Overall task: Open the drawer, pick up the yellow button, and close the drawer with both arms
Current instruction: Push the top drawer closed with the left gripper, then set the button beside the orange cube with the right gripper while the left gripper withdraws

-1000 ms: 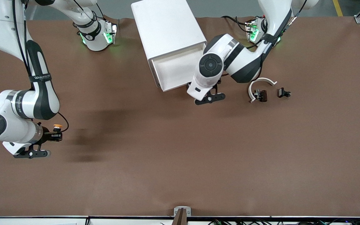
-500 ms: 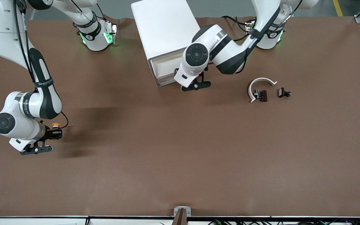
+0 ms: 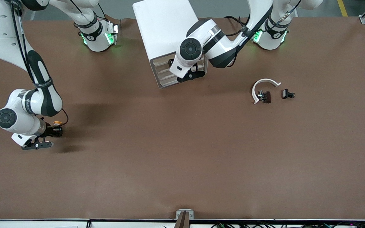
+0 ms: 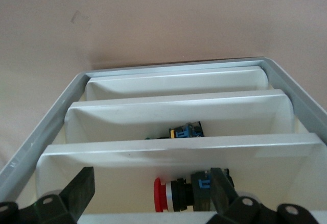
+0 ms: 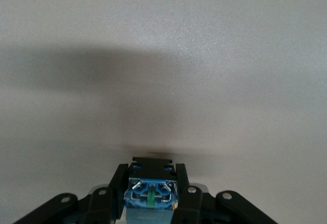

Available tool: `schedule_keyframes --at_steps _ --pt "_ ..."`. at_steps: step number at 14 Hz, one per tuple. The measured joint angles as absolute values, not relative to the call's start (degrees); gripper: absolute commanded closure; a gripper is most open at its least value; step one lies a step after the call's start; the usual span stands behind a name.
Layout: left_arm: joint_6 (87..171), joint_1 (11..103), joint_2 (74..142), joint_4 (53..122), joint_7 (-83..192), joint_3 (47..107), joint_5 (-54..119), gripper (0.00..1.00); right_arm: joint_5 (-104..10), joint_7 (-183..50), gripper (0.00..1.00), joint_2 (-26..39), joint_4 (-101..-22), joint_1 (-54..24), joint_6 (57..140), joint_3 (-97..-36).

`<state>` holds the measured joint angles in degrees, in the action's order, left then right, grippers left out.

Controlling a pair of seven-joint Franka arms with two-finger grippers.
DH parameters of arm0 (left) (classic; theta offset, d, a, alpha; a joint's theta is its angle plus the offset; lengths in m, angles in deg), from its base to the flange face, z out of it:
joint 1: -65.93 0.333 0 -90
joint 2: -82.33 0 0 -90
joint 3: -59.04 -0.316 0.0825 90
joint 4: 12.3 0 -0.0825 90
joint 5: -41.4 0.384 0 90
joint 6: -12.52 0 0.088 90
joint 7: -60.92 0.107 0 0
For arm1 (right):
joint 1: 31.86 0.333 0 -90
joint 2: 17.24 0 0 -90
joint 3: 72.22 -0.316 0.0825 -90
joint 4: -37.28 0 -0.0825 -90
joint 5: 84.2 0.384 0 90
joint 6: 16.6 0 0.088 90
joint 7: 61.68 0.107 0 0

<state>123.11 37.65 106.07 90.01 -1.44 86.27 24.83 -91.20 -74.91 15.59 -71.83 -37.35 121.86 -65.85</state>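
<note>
The button (image 3: 57,123) sits between the fingers of the right gripper (image 3: 55,130), which are closed on its black body, and it hangs over bare table (image 3: 182,164) toward the right arm's end. In the front view its orange-yellow cap shows at the upper edge of the gripper, pointing toward the robots' side of the table; in the right wrist view the blue base (image 5: 151,193) faces the camera between the two black fingers (image 5: 118,183) — so the long axis runs from base to cap, roughly level with the tabletop and crosswise to the fingers. The right arm (image 3: 30,95) bends down from its base to hold it there. At the cabinet (image 3: 166,34), the drawer (image 3: 162,63) looks pushed in, its front in line with the lower fronts. The left gripper (image 3: 182,68) is at the cabinet's front, fingers spread apart; its wrist view looks down stepped drawer fronts (image 4: 179,106) and shows a red-capped button (image 4: 179,196) and a small blue-and-black part (image 4: 186,131) in the gaps. Toward the left arm's end lie a white curved piece (image 3: 263,86) and two small black clips (image 3: 287,94), one touching the curved piece, the other just beside it.
</note>
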Motion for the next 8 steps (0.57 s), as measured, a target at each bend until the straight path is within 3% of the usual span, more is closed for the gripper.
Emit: schedule_keyframes --at_steps 2,3,4,8 --pt "123.1 38.0 106.1 90.0 -2.0 86.3 23.7 0.00 -91.2 -75.0 0.55 15.6 -71.8 -37.5 121.9 -65.9" --pt "123.2 38.3 106.0 89.8 -2.4 86.2 23.5 0.00 -91.2 -75.1 0.32 15.6 -71.8 -37.6 121.9 -65.9" --pt "123.3 39.0 105.9 89.6 -3.0 86.1 23.5 0.00 -91.2 -75.1 0.00 15.6 -71.8 -37.6 121.9 -65.9" --pt "123.6 48.8 105.2 88.2 -3.3 85.5 29.3 0.00 -91.2 -75.2 0.00 15.5 -71.8 -37.6 122.0 -66.0"
